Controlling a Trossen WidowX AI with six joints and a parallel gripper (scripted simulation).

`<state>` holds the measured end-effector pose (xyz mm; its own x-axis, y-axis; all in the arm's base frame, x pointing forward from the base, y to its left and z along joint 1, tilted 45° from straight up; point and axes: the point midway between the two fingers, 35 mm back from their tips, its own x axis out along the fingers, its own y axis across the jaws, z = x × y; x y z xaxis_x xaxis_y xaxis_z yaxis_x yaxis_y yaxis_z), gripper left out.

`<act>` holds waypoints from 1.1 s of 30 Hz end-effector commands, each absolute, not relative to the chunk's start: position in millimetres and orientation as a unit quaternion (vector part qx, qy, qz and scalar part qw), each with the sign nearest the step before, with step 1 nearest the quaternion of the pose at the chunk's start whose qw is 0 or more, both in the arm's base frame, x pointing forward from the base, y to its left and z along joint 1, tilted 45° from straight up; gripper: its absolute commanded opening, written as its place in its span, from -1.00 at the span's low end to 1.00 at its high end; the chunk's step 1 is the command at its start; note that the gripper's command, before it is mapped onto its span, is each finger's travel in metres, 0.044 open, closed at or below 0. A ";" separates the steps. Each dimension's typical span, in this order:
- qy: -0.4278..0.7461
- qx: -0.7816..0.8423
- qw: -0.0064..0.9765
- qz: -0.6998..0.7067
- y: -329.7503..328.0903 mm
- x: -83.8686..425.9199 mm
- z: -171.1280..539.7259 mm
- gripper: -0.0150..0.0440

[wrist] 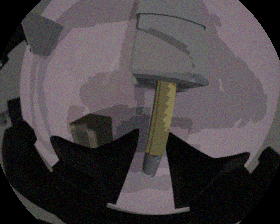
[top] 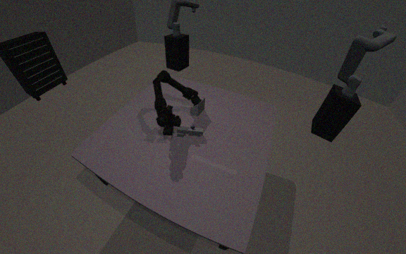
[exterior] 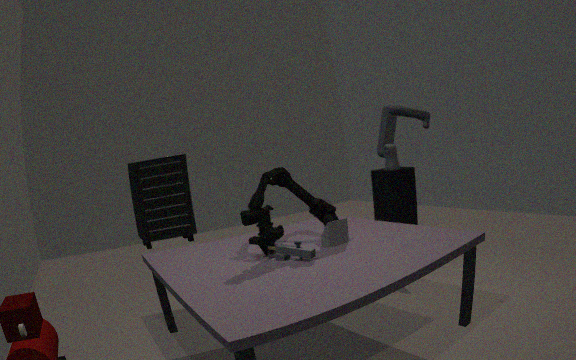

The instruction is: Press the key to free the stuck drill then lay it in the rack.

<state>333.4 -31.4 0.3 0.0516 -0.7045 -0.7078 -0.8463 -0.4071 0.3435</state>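
Note:
The grey housing (top: pixel 189 131) (exterior: pixel 295 250) (wrist: pixel 166 50) lies low on the table. The drill (wrist: pixel 162 117) is a yellow bar with a grey tip that sticks out of the housing's end. A small dark knob (top: pixel 192 127) (exterior: pixel 298 244), which may be the key, stands on the housing's top. My gripper (wrist: pixel 152 133) (exterior: pixel 268 251) is partly open around the drill's free end. The drill is close to the right finger in the wrist view, and a gap shows at the left finger; no grip shows. I cannot tell which object is the rack.
A small dark box (wrist: pixel 92 131) sits left of the drill in the wrist view. A grey slanted block (top: pixel 199 106) (exterior: pixel 335 233) (wrist: pixel 42 35) stands at the foot of the arm, on the pale table (top: pixel 224 204) (exterior: pixel 268 310).

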 end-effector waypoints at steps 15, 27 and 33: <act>0.539 -0.720 0.084 0.429 -29.7 332.8 2.3 -0.49; 0.539 -0.720 0.084 0.429 -28.5 332.6 3.3 -0.49; 0.539 -0.720 0.084 0.429 -28.1 332.6 3.5 -0.49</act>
<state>332.6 -29.8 2.9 0.0501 -0.7058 -0.7066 -0.8479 -0.4040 0.3434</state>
